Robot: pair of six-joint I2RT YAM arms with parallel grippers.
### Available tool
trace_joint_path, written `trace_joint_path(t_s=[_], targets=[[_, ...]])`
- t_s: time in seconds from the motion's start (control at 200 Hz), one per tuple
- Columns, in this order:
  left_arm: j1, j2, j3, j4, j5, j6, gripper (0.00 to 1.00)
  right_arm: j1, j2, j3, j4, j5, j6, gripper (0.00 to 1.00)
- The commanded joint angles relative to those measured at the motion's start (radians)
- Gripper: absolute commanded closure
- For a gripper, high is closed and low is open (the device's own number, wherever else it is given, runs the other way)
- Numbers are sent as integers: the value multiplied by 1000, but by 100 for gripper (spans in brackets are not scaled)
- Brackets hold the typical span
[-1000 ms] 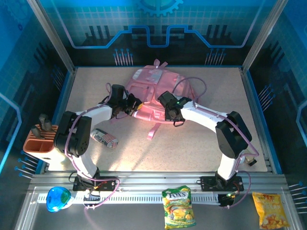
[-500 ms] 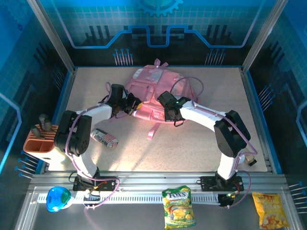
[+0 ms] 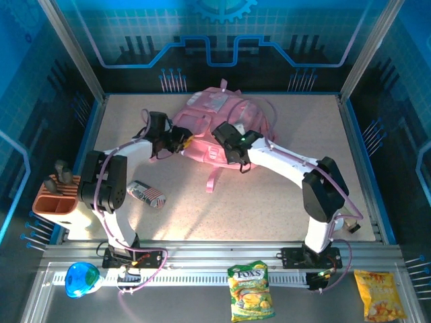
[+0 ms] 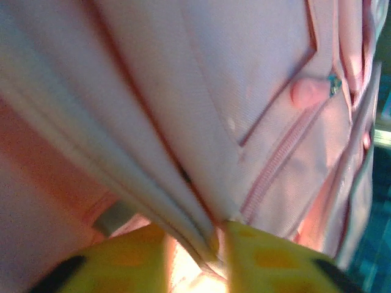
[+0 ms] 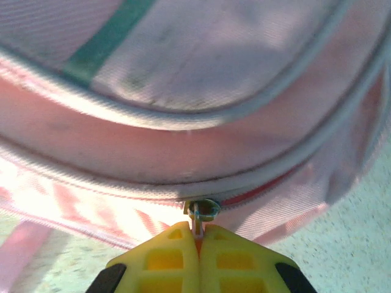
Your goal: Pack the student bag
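Two grips are on the large, soft pink fabric student bag [image 3: 225, 114], and the packing looks to have got no further than opening it. The left arm's jaws are pinched narrow on a fold of piped seam at the bag's left side, with the fabric caught between the yellow fingertips [image 4: 269, 256]. The right arm's jaws are closed tight on the small metal zip pull [image 5: 201, 210] at the bag's near edge, its ring just clear of the yellow pads [image 5: 168, 262]. I judge this to be the unzipping step, one arm steadying the cloth while the other draws the slider. I cannot tell whether any of the zip is open.

Nothing can be seen inside the bag. What seems meant to go in lies outside it. A small striped pouch [image 3: 147, 194] is on the tabletop [image 3: 269, 202], well apart from the bag, and an orange holder with dark tools [image 3: 57, 195] stands at the left edge. On the near metal rail are a round blue object [image 3: 81, 278], a green-and-yellow snack packet [image 3: 250, 291] and an orange-yellow snack packet [image 3: 380, 296]. Nearly all of the task is left.

The bag sits toward the back middle of the tabletop, humped up rather than flat. It has a pale panel [image 3: 219, 101] at its far end and a pink strap [image 3: 212, 180] trailing toward the arms. Up close it shows pale piping, a teal stripe [image 5: 104, 43] and a zipped front pocket with a rounded pink pull tab [image 4: 308, 91].
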Motion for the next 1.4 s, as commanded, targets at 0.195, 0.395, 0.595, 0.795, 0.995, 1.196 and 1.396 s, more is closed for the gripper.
trace_joint_path(t_s=[0.195, 0.395, 0.595, 0.795, 0.995, 1.196, 1.396], targets=[[68, -204, -153, -27, -78, -30, 46, 69, 179, 257, 77, -237, -101, 100], [61, -249, -242, 79, -2, -144, 43, 100, 252, 369, 94, -354, -101, 100], [23, -197, -235, 187, 46, -225, 43, 107, 265, 389, 111, -420, -86, 100], [-8, -135, -207, 240, 39, -252, 48, 112, 263, 377, 110, -428, -83, 100], [-10, -118, -191, 231, 9, -234, 73, 115, 250, 334, 107, -393, -79, 100], [-7, -116, -170, 196, -4, -186, 97, 94, 211, 230, 86, -266, -68, 100], [6, -131, -171, 164, -11, -155, 100, 23, 108, 44, 97, -186, -19, 100]])
